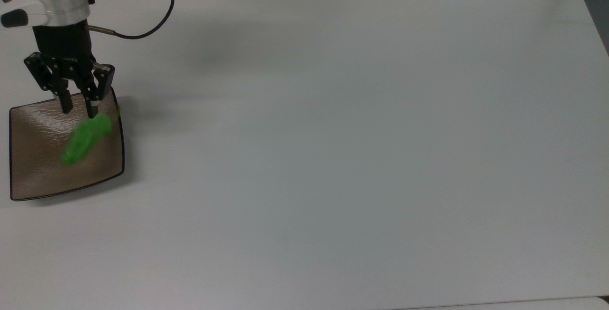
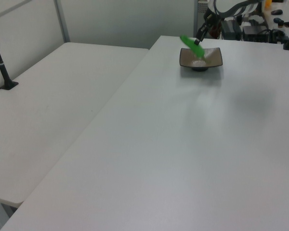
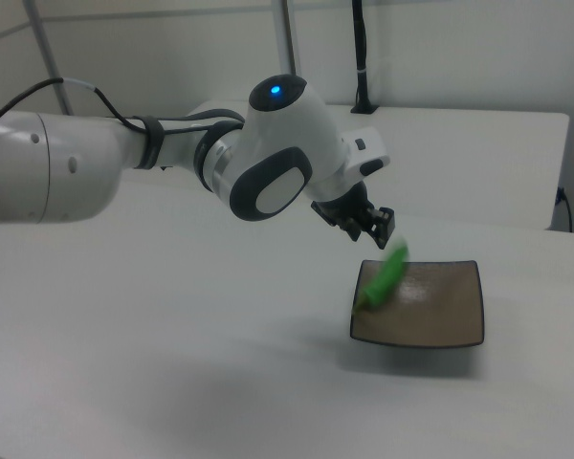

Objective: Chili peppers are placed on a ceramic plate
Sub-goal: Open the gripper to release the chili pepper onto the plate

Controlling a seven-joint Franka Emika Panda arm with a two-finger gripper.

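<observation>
Pepper [image 1: 84, 138], bright green and long, is falling slantwise over the plate [image 1: 33, 177], and in the top view its upper end is sitting right at the tips of the gripper [image 1: 77, 107] while its lower end is pointing toward the plate's middle. In the right view the pepper [image 3: 384, 278] is tilting down from the gripper [image 3: 381, 229] above the left part of the plate [image 3: 450, 316], and whether it is touching the plate's surface cannot be told; its outline is smeared in all three views. In the left view the pepper [image 2: 190, 42] is showing just above the plate [image 2: 212, 59], at the end of the gripper [image 2: 200, 39]. The gripper's two black fingers are standing a little apart in the top view, and the pepper's top end is lying beside and just below the right one; they have let it go. The plate, square and glossy brown with a thin dark rim, is resting on the white table [image 1: 333, 134] close to the top view's left edge. Above the plate the white arm [image 3: 124, 163] is reaching in, with a black cable [image 1: 142, 29] looping beside the wrist.
</observation>
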